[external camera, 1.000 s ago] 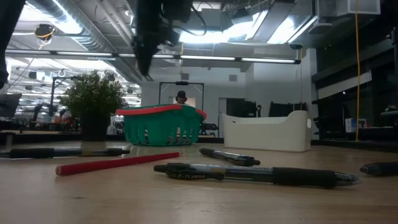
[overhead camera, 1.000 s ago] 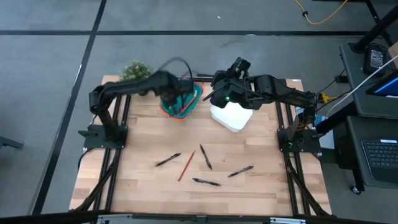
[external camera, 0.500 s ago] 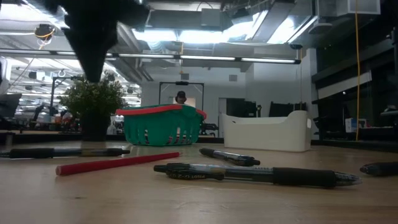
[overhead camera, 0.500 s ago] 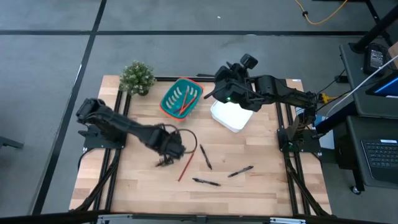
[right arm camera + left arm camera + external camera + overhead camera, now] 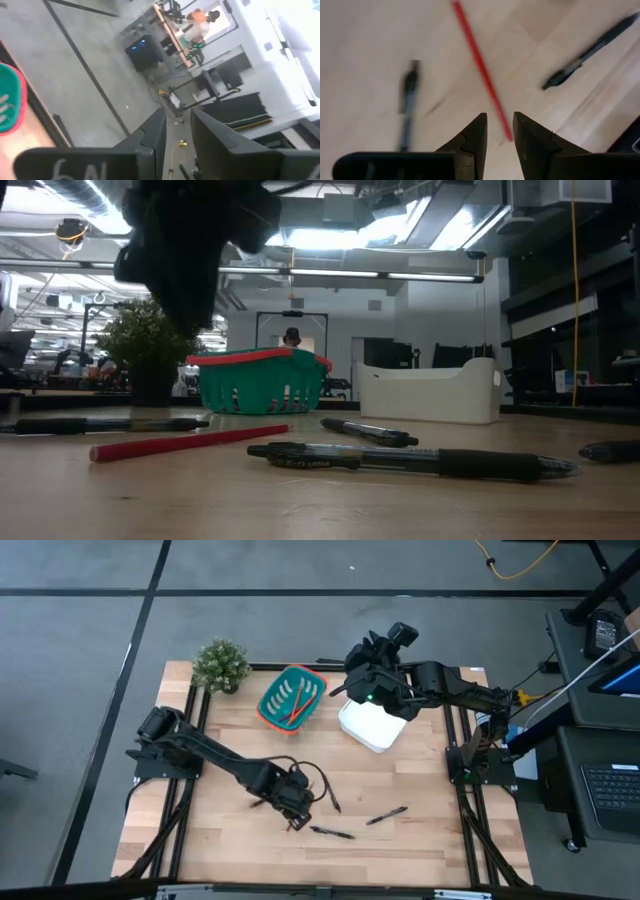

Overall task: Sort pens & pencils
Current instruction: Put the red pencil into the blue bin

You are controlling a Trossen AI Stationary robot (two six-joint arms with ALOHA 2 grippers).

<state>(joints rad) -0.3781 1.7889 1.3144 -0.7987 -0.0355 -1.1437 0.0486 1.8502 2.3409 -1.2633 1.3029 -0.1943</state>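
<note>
The thin orange-red pencil (image 5: 482, 74) lies flat on the pale wooden plank table (image 5: 220, 840), long axis running diagonally, its near end right at the left gripper (image 5: 296, 808), whose dark fingers (image 5: 472, 142) hover over it with a narrow gap, empty. Slim black pens (image 5: 386, 815) lie scattered nearby at different angles. The right gripper (image 5: 176, 130) is up by the white bin (image 5: 370, 728), jaws narrowly apart, holding nothing.

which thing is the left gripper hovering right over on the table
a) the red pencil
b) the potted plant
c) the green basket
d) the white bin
a: in the left wrist view the red pencil runs down to the gap between the open left gripper fingers, over the bare wood.
</note>
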